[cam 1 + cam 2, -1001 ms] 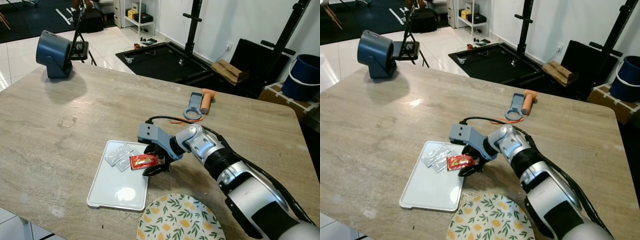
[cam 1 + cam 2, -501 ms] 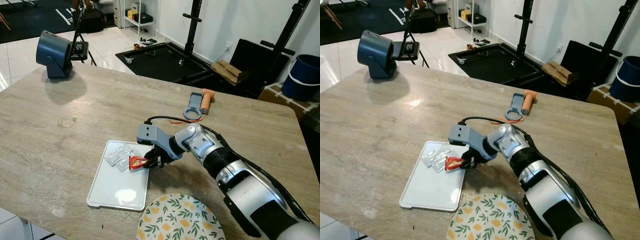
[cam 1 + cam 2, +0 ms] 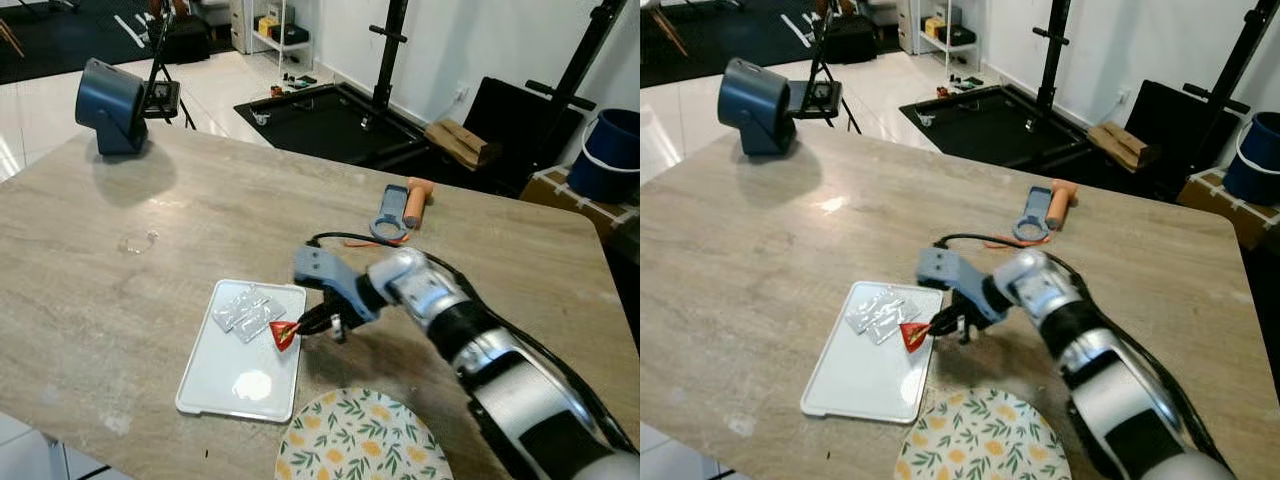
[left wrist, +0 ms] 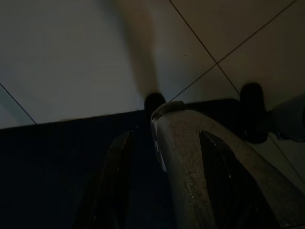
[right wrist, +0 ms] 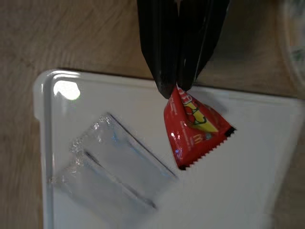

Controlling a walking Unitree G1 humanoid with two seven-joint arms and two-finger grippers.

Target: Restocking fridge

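My right gripper [image 3: 305, 326] is shut on the corner of a small red sauce packet [image 3: 284, 333], which hangs over the right edge of a white tray [image 3: 225, 385] on the wooden table. In the right wrist view the black fingers [image 5: 164, 52] pinch the red packet [image 5: 194, 127] by its top, and it dangles just above the tray [image 5: 267, 191]. Two clear silvery packets [image 3: 247, 313] lie flat at the tray's far end, seen as clear packets [image 5: 112, 167] from the wrist. The left wrist view is dark, with the left gripper's fingers [image 4: 114, 186] above a tiled floor.
A leaf-patterned plate [image 3: 360, 440] sits at the table's near edge, right of the tray. A grey and orange tool [image 3: 398, 205] lies further back on the table. A dark blue device [image 3: 108, 105] stands at the far left corner.
The right gripper has lifted and drawn slightly right with the red packet, which now hangs from one corner instead of lying flat between the fingers.
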